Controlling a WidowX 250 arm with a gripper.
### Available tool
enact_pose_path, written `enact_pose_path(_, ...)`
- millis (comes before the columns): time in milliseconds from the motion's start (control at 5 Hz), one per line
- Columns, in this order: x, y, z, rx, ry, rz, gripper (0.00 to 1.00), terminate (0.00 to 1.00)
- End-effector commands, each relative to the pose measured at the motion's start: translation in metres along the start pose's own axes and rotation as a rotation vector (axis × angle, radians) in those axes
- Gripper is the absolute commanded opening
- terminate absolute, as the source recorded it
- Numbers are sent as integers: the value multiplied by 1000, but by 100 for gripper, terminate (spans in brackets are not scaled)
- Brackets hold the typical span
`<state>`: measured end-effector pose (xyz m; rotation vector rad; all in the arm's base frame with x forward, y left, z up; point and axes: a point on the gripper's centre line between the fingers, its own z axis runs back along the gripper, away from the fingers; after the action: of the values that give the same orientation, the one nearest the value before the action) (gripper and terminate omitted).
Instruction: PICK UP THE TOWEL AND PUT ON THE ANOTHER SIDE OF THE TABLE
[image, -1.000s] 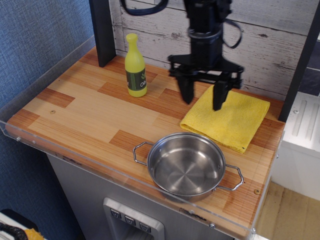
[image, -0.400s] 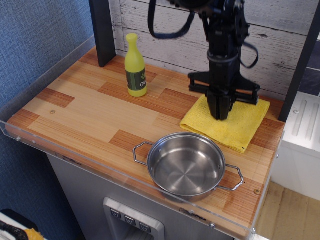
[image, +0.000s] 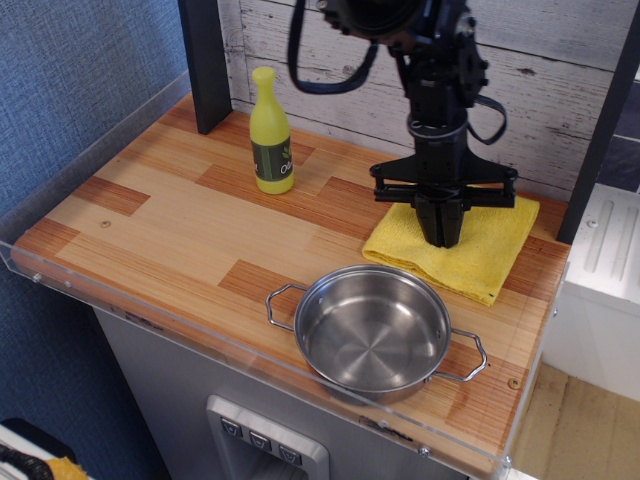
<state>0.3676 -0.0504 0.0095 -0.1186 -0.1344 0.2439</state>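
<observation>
Since a second ago the gripper (image: 441, 237) has been lowered and its jaws drawn together, pinching the towel (image: 480, 245). The towel lies at the table's (image: 170, 225) far right, its left edge slightly bunched. A lift is judged imminent.

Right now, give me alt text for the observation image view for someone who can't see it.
A black robot gripper points straight down, fingers together on the middle of a yellow towel at the right of a wooden table. A steel pan sits in front of the towel, and a yellow-green bottle stands at the back.
</observation>
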Motion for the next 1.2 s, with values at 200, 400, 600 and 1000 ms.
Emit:
enact_pose_path(200,-11,65,5,17,-45,304,0,0)
enact_pose_path(400,-14,89,1,43,-52,378,0,0)
enact_pose_path(600,-22,103,1,17,-35,399,0,0)
enact_pose_path(1000,-43,116,6,-9,-12,419,0,0)
